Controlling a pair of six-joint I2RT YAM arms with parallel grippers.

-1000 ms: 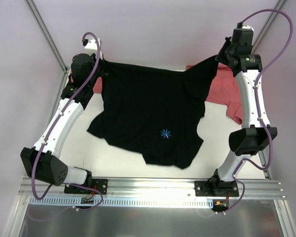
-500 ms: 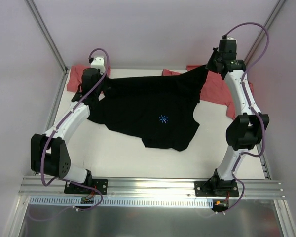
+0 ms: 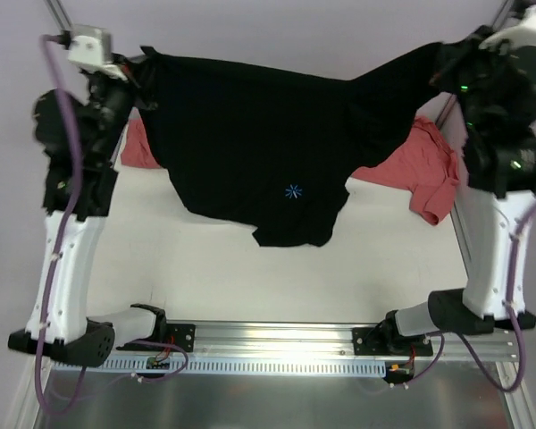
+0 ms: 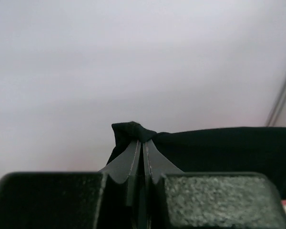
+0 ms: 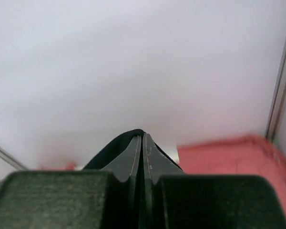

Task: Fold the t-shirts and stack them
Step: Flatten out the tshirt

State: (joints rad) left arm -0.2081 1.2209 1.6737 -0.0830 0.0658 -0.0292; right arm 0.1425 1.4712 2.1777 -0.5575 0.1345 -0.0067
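You hold the large, limp black cloth t-shirt (image 3: 250, 125) stretched in the air above the white table (image 3: 214, 268), which looks like the spreading step. Next, lay it flat without bunching. Crumpled salmon-red t-shirts (image 3: 420, 170) lie beneath it. The left gripper (image 4: 143, 142) and right gripper (image 5: 142, 136) each clamp a black corner, fingers pressed together on the cloth. The small light-blue starburst mark (image 3: 293, 190) shows.

Left arm (image 3: 67, 241) stands near-upright at the left edge of the black t-shirt (image 3: 250, 134). The left gripper (image 3: 139, 68) is pinched tight on the shirt's upper left corner, jaws meeting, with cloth bunched at the tips. Right arm (image 3: 500, 232) likewise stands tall at the shirt's right edge. The right gripper (image 3: 439, 73) is clamped on the upper right corner, jaws pressed together.
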